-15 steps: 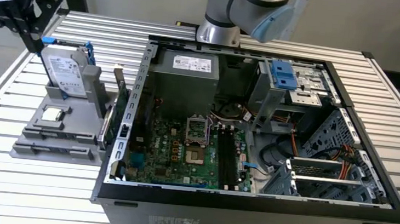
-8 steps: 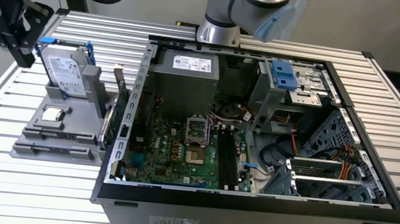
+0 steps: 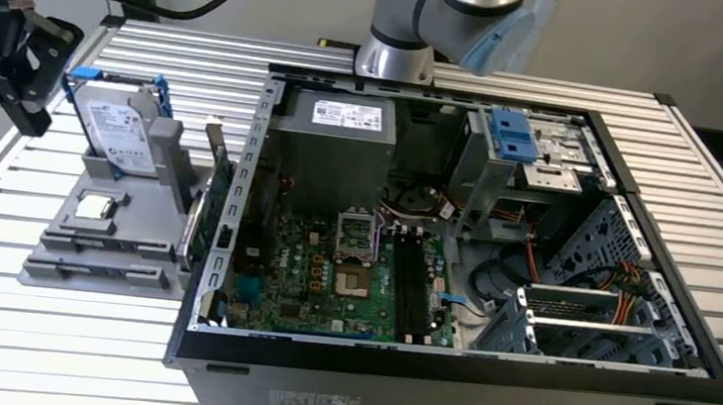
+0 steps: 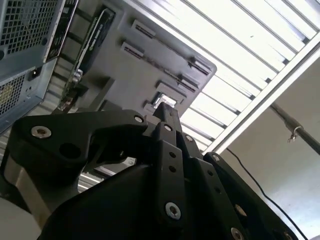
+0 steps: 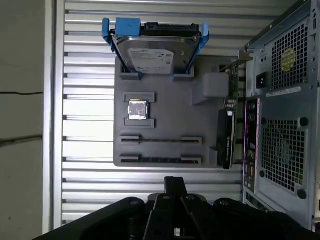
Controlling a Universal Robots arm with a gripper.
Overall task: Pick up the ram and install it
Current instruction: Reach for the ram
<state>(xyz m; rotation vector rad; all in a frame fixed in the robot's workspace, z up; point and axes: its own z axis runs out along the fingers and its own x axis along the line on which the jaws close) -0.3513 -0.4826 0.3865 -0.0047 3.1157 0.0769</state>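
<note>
The ram is a thin dark stick standing on edge in a long slot of the grey holder, the slot row closest to my gripper. My gripper hovers above the slatted table just off the holder's edge on that side, its fingertips together with nothing between them. In the exterior view the gripper hangs at the far left, beside the holder. In the second wrist view the black fingertips point at the holder. The motherboard's long dark slots lie in the open computer case.
On the holder stand a silver hard drive in a blue frame, a small square chip and a card with a metal bracket close to the case wall. The arm's base rises behind the case. The table edge runs nearby.
</note>
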